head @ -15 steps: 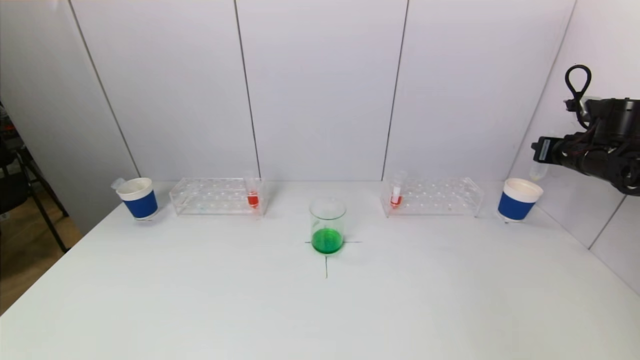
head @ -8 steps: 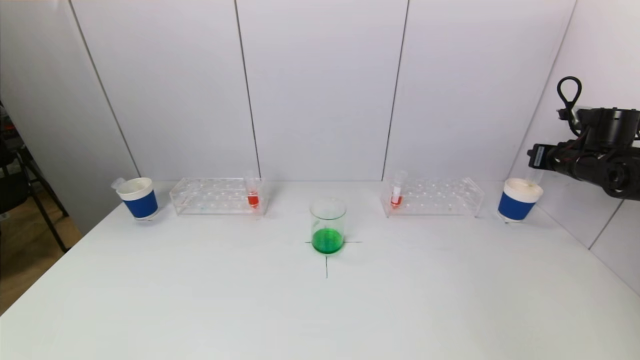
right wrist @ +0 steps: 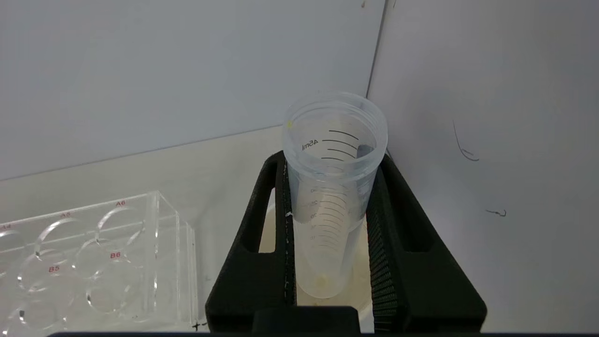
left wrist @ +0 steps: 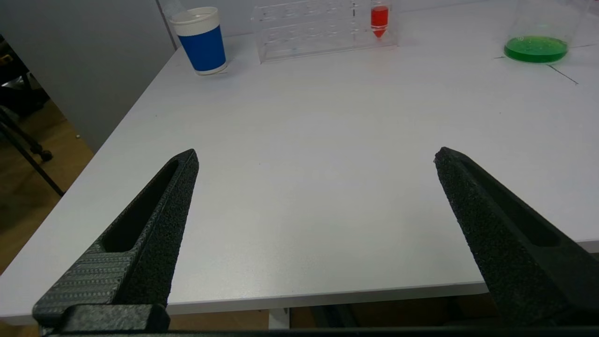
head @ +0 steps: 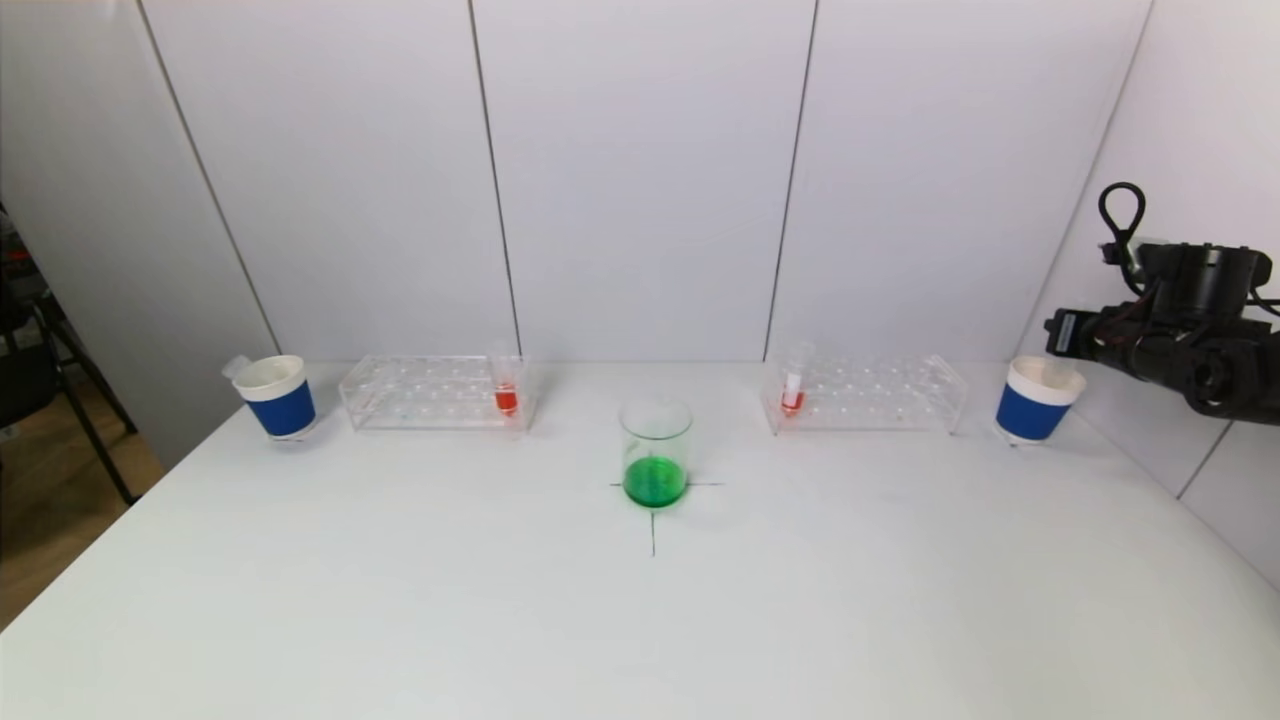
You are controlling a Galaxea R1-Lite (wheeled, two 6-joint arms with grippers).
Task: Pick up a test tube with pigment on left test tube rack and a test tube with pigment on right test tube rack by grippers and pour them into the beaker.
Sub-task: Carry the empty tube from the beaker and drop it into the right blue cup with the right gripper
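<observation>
A glass beaker with green liquid stands mid-table. The left rack holds a tube of red pigment; the right rack holds another red-pigment tube. My right gripper is at the far right, shut on an empty clear test tube, upright, with its lower end inside the right blue cup. In the right wrist view the gripper clamps the tube on both sides. My left gripper is wide open and empty over the table's front left edge, out of the head view.
A left blue cup with an empty tube in it stands left of the left rack. The side wall is close behind the right gripper. A black cross is marked under the beaker. The left wrist view also shows the left cup and beaker.
My right gripper has come down and slightly left with the empty tube, whose lower end has gone into the right blue cup. Nothing else has moved.
</observation>
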